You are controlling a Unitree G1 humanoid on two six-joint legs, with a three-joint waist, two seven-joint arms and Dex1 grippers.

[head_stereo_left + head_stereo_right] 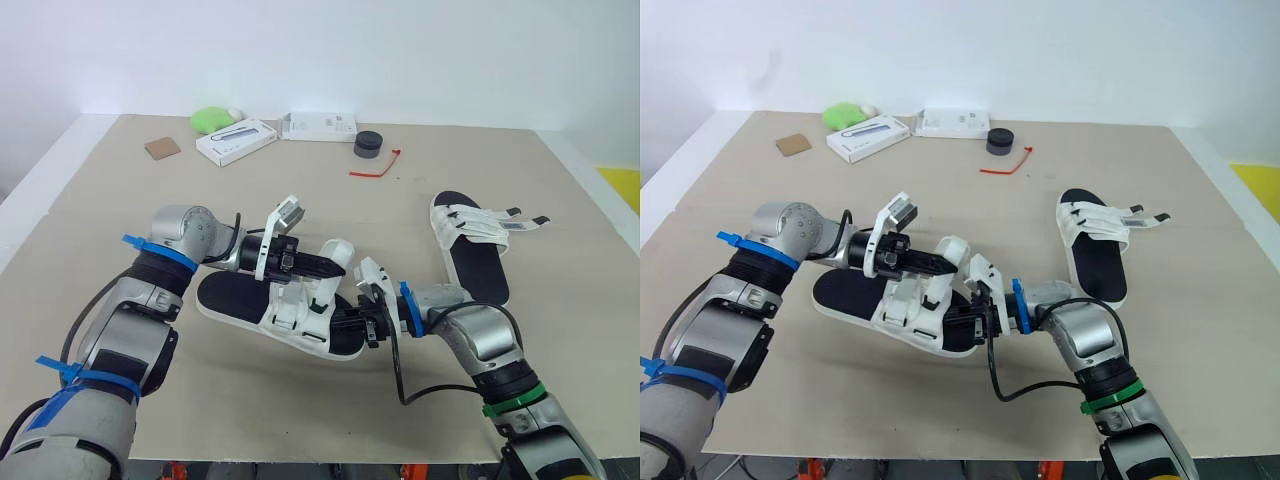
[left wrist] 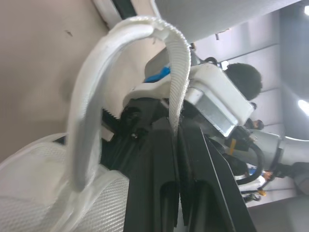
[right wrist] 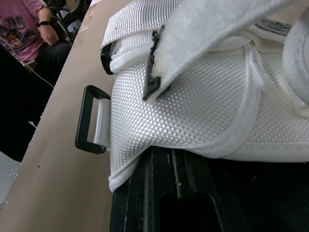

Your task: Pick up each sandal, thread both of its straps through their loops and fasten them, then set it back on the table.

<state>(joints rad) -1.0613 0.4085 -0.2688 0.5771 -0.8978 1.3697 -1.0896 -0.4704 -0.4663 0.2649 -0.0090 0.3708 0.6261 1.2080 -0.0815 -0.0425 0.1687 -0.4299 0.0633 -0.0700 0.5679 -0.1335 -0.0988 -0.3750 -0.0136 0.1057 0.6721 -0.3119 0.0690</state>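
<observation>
At mid-tabletop (image 1: 290,410), head view: the near sandal (image 1: 230,297) lies flat, black footbed up, its white straps standing loose.
Left gripper (image 1: 330,268), head view: reaches in over the near sandal from the robot's left, clamped on a raised strap (image 1: 338,250).
Right gripper (image 1: 345,322), head view: pressed to the near sandal's side that faces the robot's right, under the white upper.
Far sandal (image 1: 478,265), head view: flat on the tabletop, well apart to the right, two strap ends sticking out sideways.
Back edge, head view: a green lump (image 1: 210,120), two white boxes (image 1: 237,140), a black puck (image 1: 368,145), a red tie (image 1: 378,165) and a brown square (image 1: 162,148).
Left wrist view: the black fingers (image 2: 154,183) are together with the strap's free end pinched between them; the strap arches over in a loop.
Right wrist view: the fingers (image 3: 145,193) sit together at the hem of the woven upper (image 3: 193,111); a black buckle loop (image 3: 87,126) juts from its edge onto the tabletop.
Background, right wrist view: a person (image 3: 24,24) in a pink shirt sits beyond the tabletop.
</observation>
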